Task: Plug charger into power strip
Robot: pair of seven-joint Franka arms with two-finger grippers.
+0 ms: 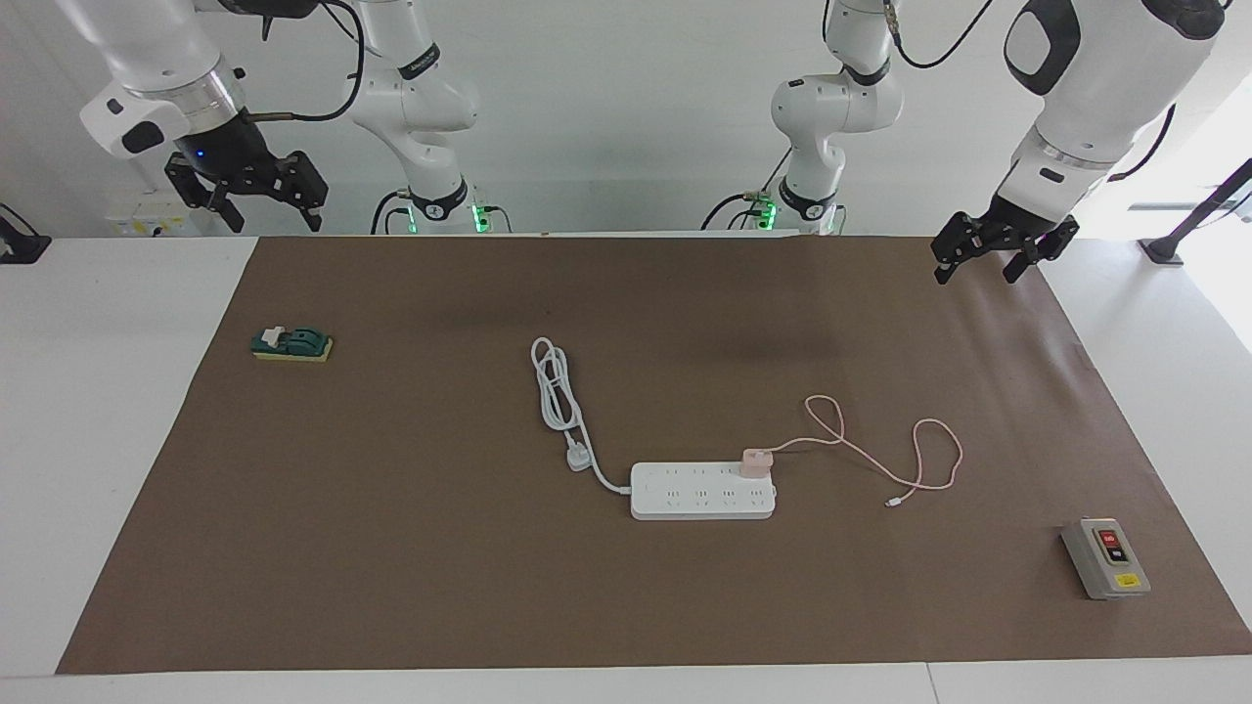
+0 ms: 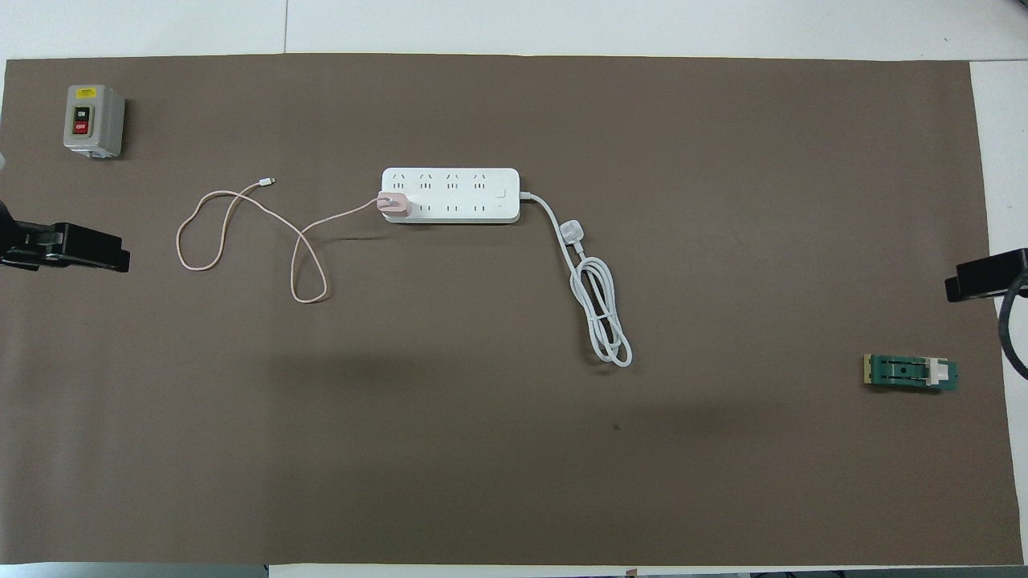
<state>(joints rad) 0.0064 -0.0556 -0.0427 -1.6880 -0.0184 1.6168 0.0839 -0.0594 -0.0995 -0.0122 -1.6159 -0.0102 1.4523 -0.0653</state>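
The charger (image 1: pixel 756 462) sits on the strip (image 1: pixel 702 491), at the end socket of the row nearer the robots, toward the left arm's end of the table. It stands upright on the strip's face, so I judge it plugged in, though how deep the prongs go cannot be seen. Its pink cable (image 1: pixel 880 450) trails off the strip in loose loops over the mat, toward the left arm's end, and its free tip lies on the mat, apart from the strip.

Neither arm touches anything. The left gripper (image 1: pixel 1004 256) hangs in the air over the mat's edge, well apart from the strip, jaws spread wide and empty. The right gripper (image 1: pixel 256 193) hangs over the table's white margin at the right arm's end, also well apart from the strip, jaws wide and empty too. By the look of it, the plugging is done and little is left but for the arms to rest.

The strip's own white cord (image 1: pixel 559 401) runs from its other end and lies coiled nearer to the robots than the strip, its plug (image 1: pixel 579 458) just beside the strip. A grey switch box (image 1: pixel 1105 558) stands far from the strip toward the left arm's end; a green block (image 1: pixel 291 343) lies far from it toward the right arm's end.

A brown mat (image 1: pixel 391 548) covers a white table (image 1: pixel 108 391). The wall past the robots is plain white.
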